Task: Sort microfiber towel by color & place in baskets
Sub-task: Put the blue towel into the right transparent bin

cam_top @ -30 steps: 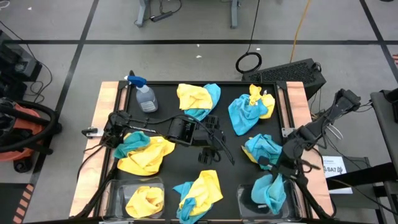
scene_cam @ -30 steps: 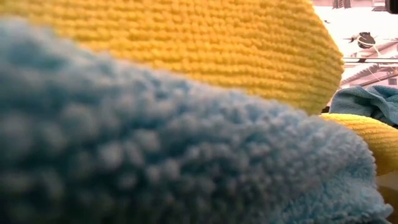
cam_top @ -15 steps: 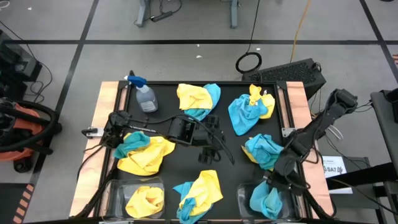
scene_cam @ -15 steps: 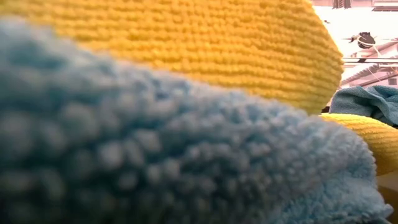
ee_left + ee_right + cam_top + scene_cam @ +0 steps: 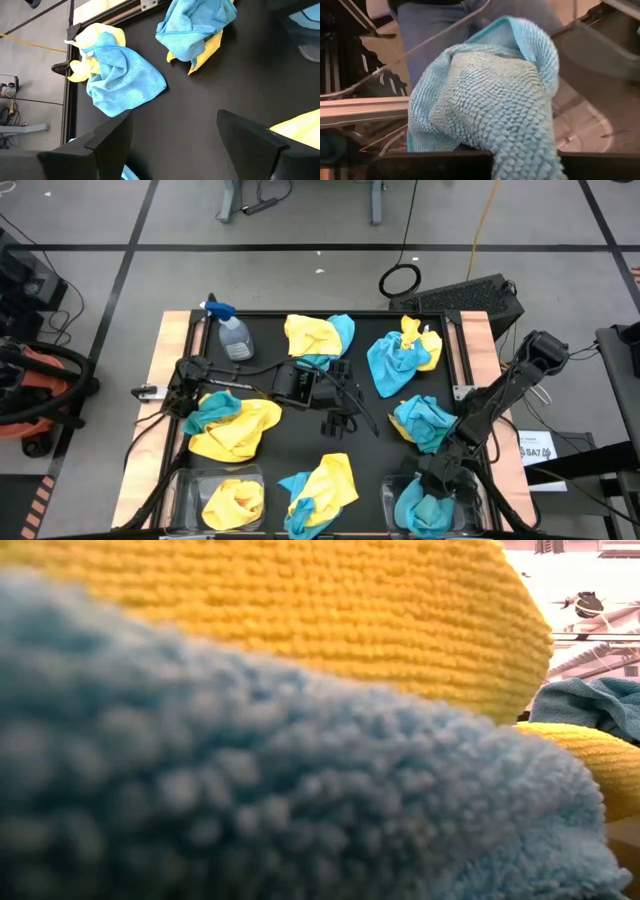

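Turquoise fuzzy microfiber towel (image 5: pixel 423 507), pinched in the closed right fingers (image 5: pixel 437 480), has descended into the right clear plastic basket (image 5: pixel 392 498); release is due. Left fingers (image 5: pixel 342 408) wait open mid-table.

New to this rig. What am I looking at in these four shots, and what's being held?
Two robot arms work at a black table. The high view looks straight down. The low view sits at table height, blocked by a yellow and blue towel heap right against the lens. Each wrist view looks past that arm's own fingers.

Loose yellow and blue towels and a spray bottle lie on the table. The near edge has two clear baskets: the left basket holds a yellow towel.

The right gripper is shut on a blue towel, over the right basket. The left gripper hangs open mid-table, empty.
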